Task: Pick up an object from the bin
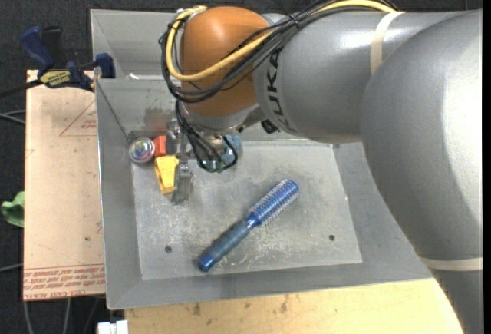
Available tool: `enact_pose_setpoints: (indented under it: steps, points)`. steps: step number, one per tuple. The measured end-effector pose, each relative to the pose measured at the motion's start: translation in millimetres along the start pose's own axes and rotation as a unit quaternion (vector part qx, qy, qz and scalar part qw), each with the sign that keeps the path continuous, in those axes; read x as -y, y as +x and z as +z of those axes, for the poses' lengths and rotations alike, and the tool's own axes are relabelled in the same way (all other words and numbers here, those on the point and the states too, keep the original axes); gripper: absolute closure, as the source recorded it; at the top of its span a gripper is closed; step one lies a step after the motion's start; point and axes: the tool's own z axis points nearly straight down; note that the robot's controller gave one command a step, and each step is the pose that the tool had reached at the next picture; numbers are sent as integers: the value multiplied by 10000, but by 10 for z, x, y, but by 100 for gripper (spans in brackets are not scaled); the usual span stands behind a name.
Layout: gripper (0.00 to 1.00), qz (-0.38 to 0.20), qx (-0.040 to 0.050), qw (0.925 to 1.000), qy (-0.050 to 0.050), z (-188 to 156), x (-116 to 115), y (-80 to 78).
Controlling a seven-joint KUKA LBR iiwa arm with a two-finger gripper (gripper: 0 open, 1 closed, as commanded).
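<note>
My gripper [181, 188] reaches down into the left part of the bin, beneath the arm's orange wrist cover. A small yellow block [165, 171] lies right against its left side, touching or nearly touching it. Just behind the block sit a small red piece [159, 144] and a round silver and blue thing [140, 150], near the bin's left wall. A blue brush [249, 223] with a bristled head and a smooth handle lies slantwise on the bin floor, to the right of the gripper and nearer the front, apart from it.
A teal thing [221, 156] shows under the wrist, partly hidden, just right of the gripper. The arm covers the bin's back and right side. Bare floor lies around the brush toward the front wall.
</note>
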Motion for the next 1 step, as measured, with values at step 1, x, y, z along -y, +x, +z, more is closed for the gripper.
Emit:
enact_pose_setpoints:
  steps: [1]
  points:
    - [0, 841, 51, 9964, -14, 866, 35, -438]
